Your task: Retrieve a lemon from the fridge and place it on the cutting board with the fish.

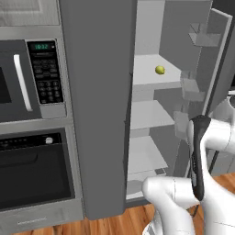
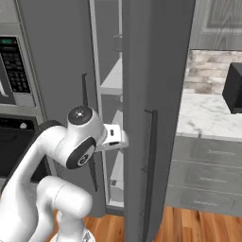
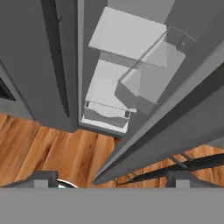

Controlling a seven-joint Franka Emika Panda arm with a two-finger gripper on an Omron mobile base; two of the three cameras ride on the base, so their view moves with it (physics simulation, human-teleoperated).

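Two-finger gripper (image 3: 111, 178): I see its dark tips spread wide with nothing between them, pointed down at the wood floor (image 3: 48, 151) beside the tall dark-grey fridge (image 1: 98, 105), whose right door (image 2: 156, 113) stands open. Small yellow-green lemon (image 1: 159, 69) sits on an upper pale grey shelf (image 1: 149, 75) inside.

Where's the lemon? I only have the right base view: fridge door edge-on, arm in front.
Observer: Left base view has the lemon on an upper fridge shelf, toward the back.
Operator: Right door open enough?
Observer: Yes, swung wide; shelves are exposed down to the bottom bin.
Operator: Tool state?
Observer: Hand view has the tool open and empty, at about mid-height, looking down past the door edge.
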